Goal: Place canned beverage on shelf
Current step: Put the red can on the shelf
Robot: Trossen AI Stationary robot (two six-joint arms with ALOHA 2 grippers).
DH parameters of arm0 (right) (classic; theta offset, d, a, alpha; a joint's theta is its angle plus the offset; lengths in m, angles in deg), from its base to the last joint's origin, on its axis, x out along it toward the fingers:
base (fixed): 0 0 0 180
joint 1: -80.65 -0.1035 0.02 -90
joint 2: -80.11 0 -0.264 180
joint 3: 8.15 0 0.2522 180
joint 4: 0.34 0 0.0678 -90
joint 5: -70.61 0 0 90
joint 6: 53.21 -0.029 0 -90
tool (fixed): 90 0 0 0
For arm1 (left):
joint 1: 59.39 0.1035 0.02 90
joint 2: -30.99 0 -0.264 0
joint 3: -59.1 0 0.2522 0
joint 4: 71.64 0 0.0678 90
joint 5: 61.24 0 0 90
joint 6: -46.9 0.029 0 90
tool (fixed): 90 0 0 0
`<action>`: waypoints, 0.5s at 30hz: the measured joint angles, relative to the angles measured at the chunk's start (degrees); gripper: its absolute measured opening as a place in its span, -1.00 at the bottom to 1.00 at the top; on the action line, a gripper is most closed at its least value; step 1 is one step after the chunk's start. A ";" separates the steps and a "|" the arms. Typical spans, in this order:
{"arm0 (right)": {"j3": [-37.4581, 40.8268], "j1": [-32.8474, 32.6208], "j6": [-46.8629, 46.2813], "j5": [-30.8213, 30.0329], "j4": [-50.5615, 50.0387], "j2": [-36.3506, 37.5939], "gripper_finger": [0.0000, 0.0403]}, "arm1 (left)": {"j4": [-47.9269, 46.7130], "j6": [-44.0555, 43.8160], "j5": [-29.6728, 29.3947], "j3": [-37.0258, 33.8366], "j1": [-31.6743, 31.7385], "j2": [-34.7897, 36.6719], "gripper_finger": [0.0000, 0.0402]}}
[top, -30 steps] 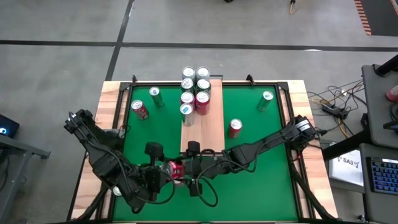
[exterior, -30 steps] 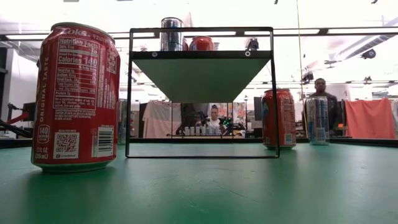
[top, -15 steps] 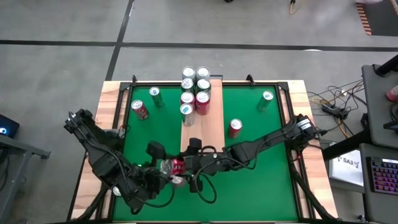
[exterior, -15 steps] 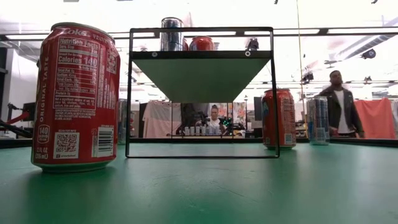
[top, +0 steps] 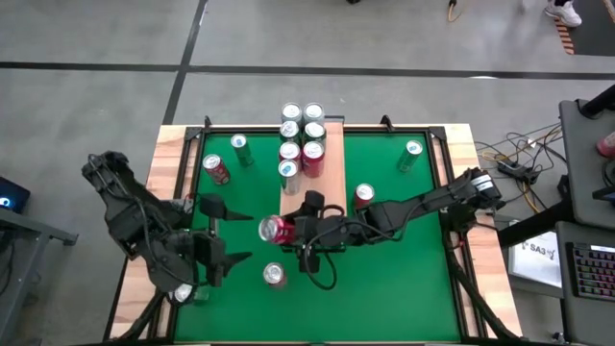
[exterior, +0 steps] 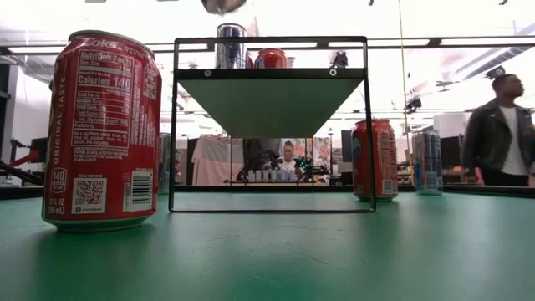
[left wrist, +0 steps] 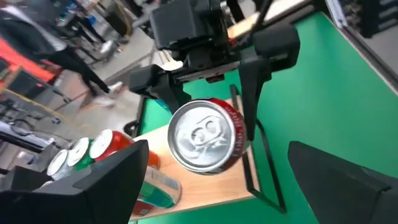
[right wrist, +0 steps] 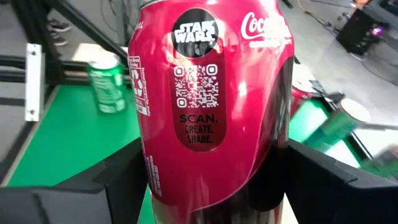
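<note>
Left gripper (top: 213,231) now released and withdrawn, red can (top: 276,229) in right gripper (top: 288,231), seemingly near shelf (top: 327,183).

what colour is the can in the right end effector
Red with a silver top, clearest in the right wrist view.

Glossy red metal can (right wrist: 208,106), pale grained wooden shelf (top: 325,183), matt green table surface (top: 404,250).

right arm reaches in from the right edge toward table centre, right gripper (top: 285,231) clamped on a red can (top: 274,229) (held sideways). left arm sits bent at front left, left gripper (top: 223,234) fingers spread wide, holding nothing.
</note>
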 joint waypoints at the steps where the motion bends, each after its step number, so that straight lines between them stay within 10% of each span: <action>1: 1.12 0.28 -0.54 -0.16 0.42 0.43 0.43 | 2.07 0.43 -0.80 -2.50 -0.06 1.40 0.83; 15: 22.29 1.42 -2.88 -5.78 25.31 7.03 0.43 | 50.16 23.75 -1.64 -38.34 0.01 20.70 0.83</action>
